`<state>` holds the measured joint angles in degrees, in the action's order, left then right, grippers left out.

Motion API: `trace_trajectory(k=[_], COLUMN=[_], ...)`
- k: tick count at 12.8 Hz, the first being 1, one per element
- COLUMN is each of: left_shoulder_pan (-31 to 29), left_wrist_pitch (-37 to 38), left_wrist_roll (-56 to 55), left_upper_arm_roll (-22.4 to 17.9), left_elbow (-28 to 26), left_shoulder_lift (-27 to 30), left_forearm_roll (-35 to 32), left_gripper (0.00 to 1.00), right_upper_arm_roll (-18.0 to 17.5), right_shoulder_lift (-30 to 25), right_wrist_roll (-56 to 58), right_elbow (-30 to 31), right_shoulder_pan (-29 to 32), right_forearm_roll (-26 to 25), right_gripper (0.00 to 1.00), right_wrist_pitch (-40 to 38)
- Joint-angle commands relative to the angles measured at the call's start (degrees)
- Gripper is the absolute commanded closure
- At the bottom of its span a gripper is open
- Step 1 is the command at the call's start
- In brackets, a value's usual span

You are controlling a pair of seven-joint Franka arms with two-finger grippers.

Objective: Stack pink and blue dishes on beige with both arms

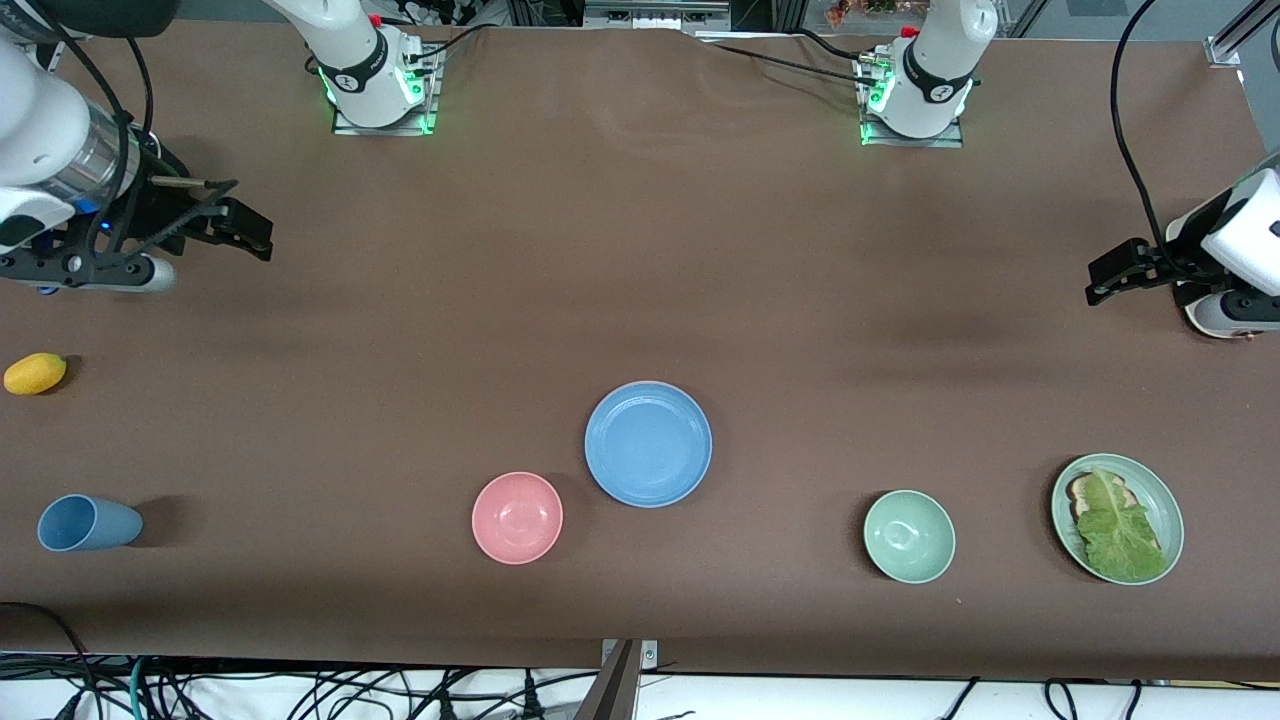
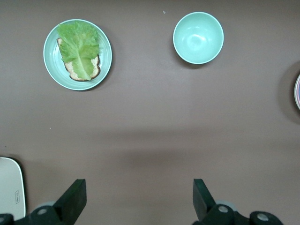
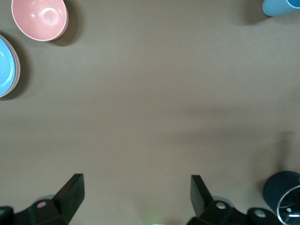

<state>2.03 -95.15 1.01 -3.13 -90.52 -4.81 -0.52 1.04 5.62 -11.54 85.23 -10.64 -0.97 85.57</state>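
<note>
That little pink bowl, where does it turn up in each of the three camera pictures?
Front view: the pink bowl sits low near the middle, beside the blue plate and nearer the camera.
Left wrist view: not in it.
Right wrist view: the bowl is in the top corner.
Shared landmark: the blue plate, next to the bowl in both views.

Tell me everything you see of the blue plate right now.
The blue plate is round, shallow and matte with a low rim, lying flat and upright mid-table beside the pink bowl, slightly farther from the front camera. Both wrist views show pinkish-pale edges beneath it, so it seems to top a stack. Nothing lies in it; no gripper touches it.
</note>
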Motion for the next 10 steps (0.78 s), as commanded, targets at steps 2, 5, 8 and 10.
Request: trace_trajectory(k=[2, 5, 8, 10], left_shoulder_pan=[0.16, 0.07, 0.08, 0.08], left_wrist_pitch=[-1.70, -2.24, -2.41, -2.50], left_wrist_roll=[1.18, 1.19, 1.18, 1.18], left_upper_arm_roll=[-0.12, -0.03, -0.03, -0.03], left_elbow=[1.04, 0.96, 0.87, 0.87], left_shoulder_lift=[-0.02, -0.02, -0.28, -0.28], left_forearm_roll=[0.43, 0.43, 0.43, 0.43], left_gripper=[0.00, 0.00, 0.00, 0.00], right_upper_arm_roll=[-1.04, -0.95, -1.22, -1.13], right_shoulder_lift=[-1.23, -0.26, -0.52, -0.87], right_wrist_roll=[3.53, 4.86, 3.98, 4.50], right_elbow=[1.70, 0.55, 0.29, 0.29], right_shoulder_pan=[1.15, 1.41, 1.24, 1.24], right_forearm_roll=[-1.06, -0.53, -0.44, -0.44], right_gripper=[0.00, 0.00, 0.00, 0.00], right_wrist_pitch=[-0.23, -0.41, -0.32, -0.41])
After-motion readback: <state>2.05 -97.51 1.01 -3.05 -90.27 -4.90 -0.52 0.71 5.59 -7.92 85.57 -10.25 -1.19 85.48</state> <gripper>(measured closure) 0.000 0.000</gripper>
